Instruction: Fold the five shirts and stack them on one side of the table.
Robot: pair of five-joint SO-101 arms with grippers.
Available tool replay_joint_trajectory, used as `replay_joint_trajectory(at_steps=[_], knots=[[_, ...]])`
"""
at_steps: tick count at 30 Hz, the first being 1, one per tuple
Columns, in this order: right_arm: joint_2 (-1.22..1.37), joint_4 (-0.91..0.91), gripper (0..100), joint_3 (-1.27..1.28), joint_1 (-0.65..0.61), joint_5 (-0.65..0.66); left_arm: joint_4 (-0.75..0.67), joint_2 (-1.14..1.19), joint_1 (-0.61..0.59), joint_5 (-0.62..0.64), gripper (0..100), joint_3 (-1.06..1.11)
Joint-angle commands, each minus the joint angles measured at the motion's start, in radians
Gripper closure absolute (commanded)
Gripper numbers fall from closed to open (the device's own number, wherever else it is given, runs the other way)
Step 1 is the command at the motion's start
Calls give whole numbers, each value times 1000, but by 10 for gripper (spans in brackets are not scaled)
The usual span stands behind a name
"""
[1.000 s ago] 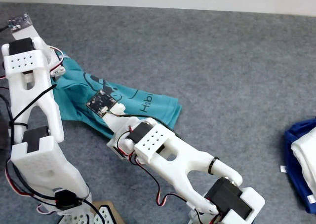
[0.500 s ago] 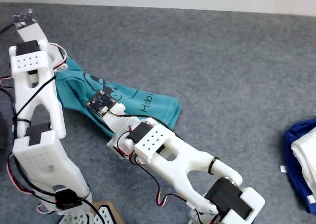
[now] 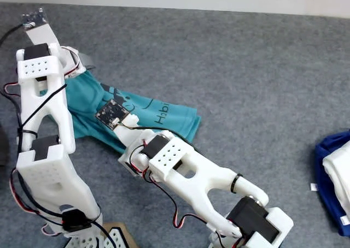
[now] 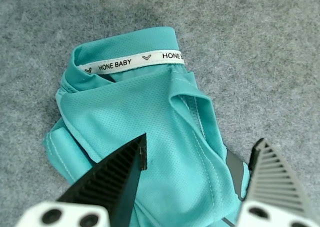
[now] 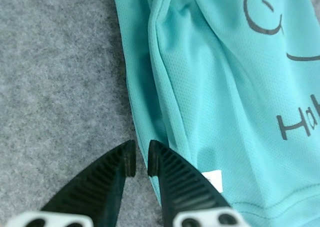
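Grey felt table [image 3: 246,68]. High view: teal shirt [image 3: 164,114] is lying bunched at 9 o'clock and a blue-and-white pile [image 3: 328,152] is sitting at 3. I'm judging this fold as barely started.

Left wrist: left gripper [image 4: 202,143] is hovering released over the collar [image 4: 130,62], and I'm thinking it needs to pinch next.

Right wrist: right gripper [image 5: 141,148] is sitting nearly clenched and empty at the shirt's edge.

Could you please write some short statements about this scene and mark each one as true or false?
1. The left gripper is open above the teal shirt. True.
2. The teal shirt is folded into a neat square. False: it lies crumpled.
3. A blue cloth lies at the table edge on the right arm's side. True.
4. The teal shirt is plain. False: it bears dark print.
5. The right gripper is over the blue cloth. False: it is at the teal shirt's edge.
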Motion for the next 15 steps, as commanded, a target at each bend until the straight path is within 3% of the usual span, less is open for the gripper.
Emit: replay_joint_trajectory(at_steps=[1,4,10,15], knots=[[-4,-15,935,-8,-7,14,-12,-18,10,-8,663,-12],[-4,-15,936,-8,-7,14,11,-30,-7,-8,663,-33],[-2,-15,936,-8,-7,14,227,-76,-61,-12,663,-31],[-2,-15,936,-8,-7,14,273,-87,-202,-112,663,16]])
